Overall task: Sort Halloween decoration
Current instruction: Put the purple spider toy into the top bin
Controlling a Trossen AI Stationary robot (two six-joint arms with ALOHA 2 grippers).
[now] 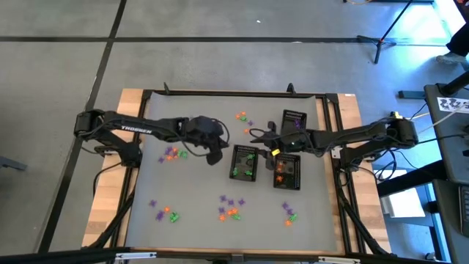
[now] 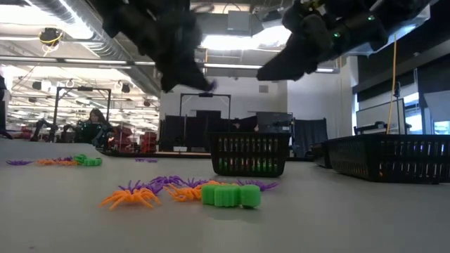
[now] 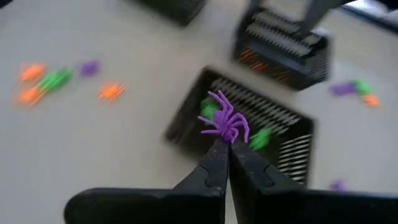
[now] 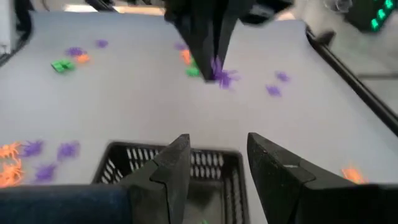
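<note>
The brand name "TROSSEN" is printed in white capitals along the upper link of the left arm, as seen in the high view. A black-and-white patterned marker sheet is located at the right edge of that view; no text on it can be read.

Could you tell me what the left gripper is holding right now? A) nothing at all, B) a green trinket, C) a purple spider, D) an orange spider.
C: in the left wrist view, the left gripper has its jaws pinched on a purple spider, above a black basket.
</note>
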